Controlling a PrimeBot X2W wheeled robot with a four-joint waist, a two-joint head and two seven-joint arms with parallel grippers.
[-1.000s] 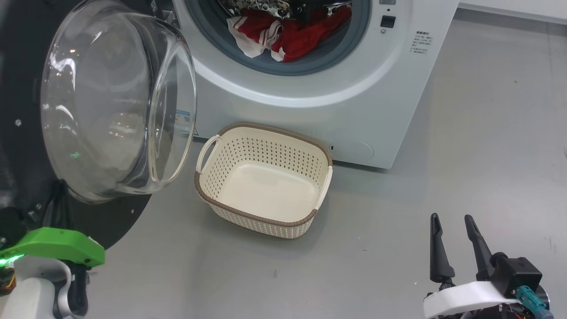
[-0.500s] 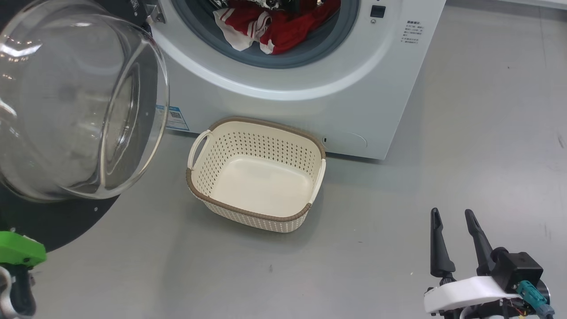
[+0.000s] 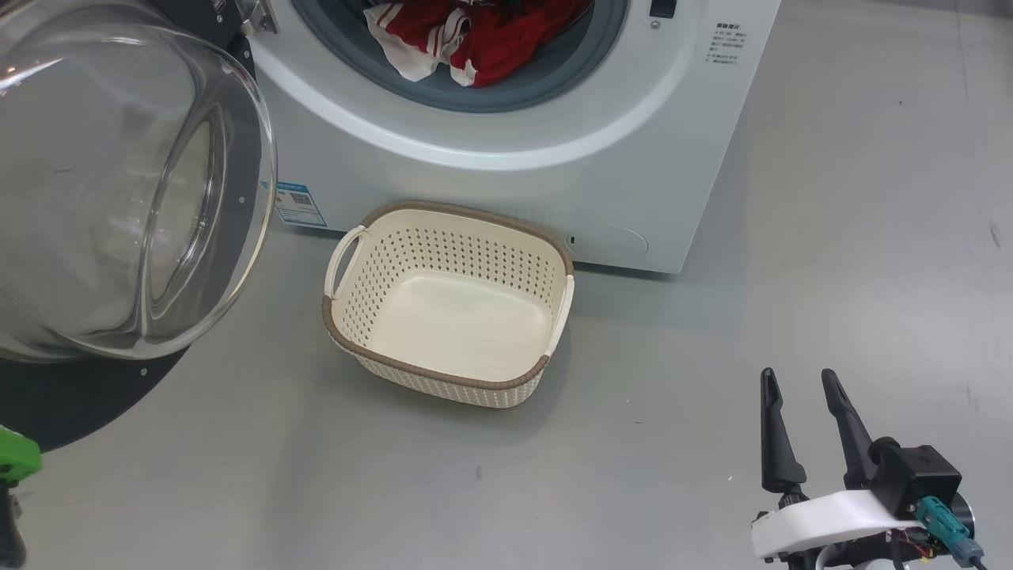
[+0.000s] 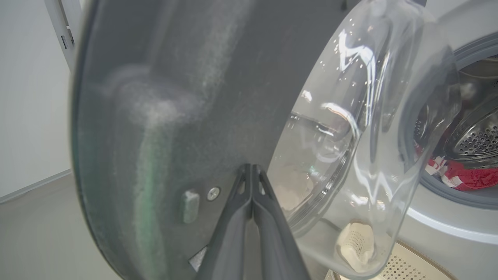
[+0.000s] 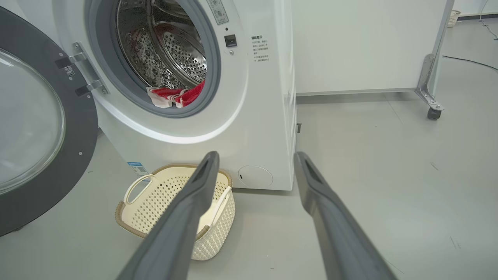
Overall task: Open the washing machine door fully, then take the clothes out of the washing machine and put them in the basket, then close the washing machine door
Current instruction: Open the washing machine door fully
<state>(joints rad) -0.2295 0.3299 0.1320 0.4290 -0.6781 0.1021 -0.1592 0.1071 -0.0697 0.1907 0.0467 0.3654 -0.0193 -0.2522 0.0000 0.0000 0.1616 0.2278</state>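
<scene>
Tiny dark print (image 3: 722, 43), upper right, and a blue sticker (image 3: 299, 204), centre left, are showing on the washing machine (image 3: 475, 190), unreadably small.

- The grey floor (image 3: 712, 356) is smooth and matte, with a few small dark specks.
- The white front-loading washing machine (image 3: 491, 190) stands directly on it.
- The cream perforated basket (image 3: 443, 392) sits upright on the floor just in front of the machine's base, its bare bottom showing.
- Well off to the side, a caster (image 5: 432, 113) under a metal leg rests on the floor, and a dark cable (image 5: 470, 62) lies beyond it.
</scene>
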